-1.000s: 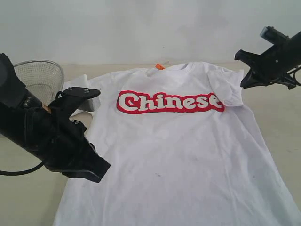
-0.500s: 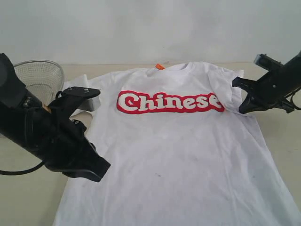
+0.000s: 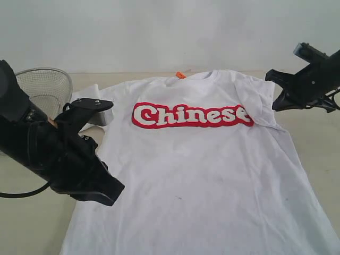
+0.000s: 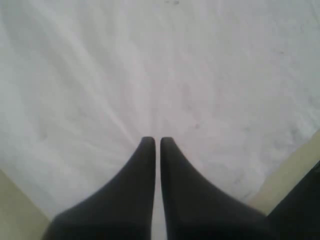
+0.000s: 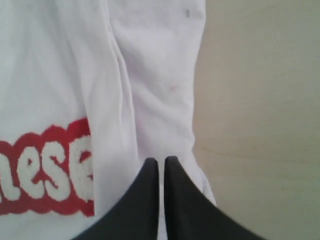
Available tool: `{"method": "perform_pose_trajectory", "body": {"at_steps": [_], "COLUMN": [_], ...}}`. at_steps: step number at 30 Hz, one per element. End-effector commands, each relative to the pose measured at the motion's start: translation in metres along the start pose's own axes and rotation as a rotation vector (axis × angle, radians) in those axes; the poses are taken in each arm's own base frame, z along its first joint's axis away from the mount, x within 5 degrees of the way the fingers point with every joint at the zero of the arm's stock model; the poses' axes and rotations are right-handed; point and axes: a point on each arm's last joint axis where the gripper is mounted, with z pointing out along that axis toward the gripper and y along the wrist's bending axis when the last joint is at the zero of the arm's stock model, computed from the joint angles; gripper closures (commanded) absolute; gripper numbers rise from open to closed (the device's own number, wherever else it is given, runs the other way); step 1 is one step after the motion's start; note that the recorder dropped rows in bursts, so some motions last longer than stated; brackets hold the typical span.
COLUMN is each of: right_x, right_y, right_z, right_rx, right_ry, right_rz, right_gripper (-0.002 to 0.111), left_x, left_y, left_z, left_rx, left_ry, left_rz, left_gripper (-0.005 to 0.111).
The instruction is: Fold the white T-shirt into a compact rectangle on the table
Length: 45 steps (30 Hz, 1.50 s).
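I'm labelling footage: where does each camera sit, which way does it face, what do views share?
Exterior: off the arms, facing across the table and white T-shirt toward a wall; both arms show.
Left wrist: on that arm, looking past the shut left claw onto shirt fabric.
Right wrist: on that arm, past the shut right claw onto sleeve and table.
Shared: exterior and right wrist show the red lettering.

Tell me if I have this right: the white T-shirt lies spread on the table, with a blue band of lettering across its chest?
Not quite: the band is red, not blue, as the exterior view shows. The white T-shirt does lie spread on the table.
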Motion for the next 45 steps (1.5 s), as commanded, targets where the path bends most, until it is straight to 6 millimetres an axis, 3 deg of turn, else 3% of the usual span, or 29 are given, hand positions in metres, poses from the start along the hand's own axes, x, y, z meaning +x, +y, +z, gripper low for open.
{"method": "perform_pose_trajectory", "body": {"at_steps": [1, 7, 17, 33, 35, 41, 45], "right_x": [-0.009, -0.013, -0.014, -0.010, -0.007, 0.009, 0.011], "right_y": [0.001, 0.000, 0.029, 0.024, 0.029, 0.065, 0.067], "right_z": [-0.002, 0.012, 0.034, 0.045, 0.047, 0.056, 0.053], "right_rx": [0.009, 0.032, 0.025, 0.029, 0.015, -0.094, -0.137], "right_ry": [-0.077, -0.136, -0.185, -0.155, -0.142, -0.062, -0.024], "right_rz": [-0.004, 0.003, -0.072, -0.063, -0.057, -0.094, -0.140], "right_gripper": [0.108, 0.108, 0.108, 0.108, 0.108, 0.108, 0.108], "left_x": [-0.001, -0.001, -0.001, -0.001, -0.001, -0.001, -0.002], "left_y": [-0.002, -0.002, -0.002, -0.002, -0.002, -0.002, -0.001], "left_z": [-0.001, -0.001, -0.001, -0.001, -0.001, -0.001, -0.001], "left_rx": [0.007, 0.007, 0.007, 0.004, 0.004, 0.004, 0.001], "left_ry": [-0.002, -0.002, -0.002, -0.001, -0.001, -0.001, -0.009], "left_rz": [0.000, 0.000, 0.000, 0.002, 0.002, 0.002, 0.002], "left_gripper": [0.102, 0.102, 0.102, 0.102, 0.102, 0.102, 0.102]}}
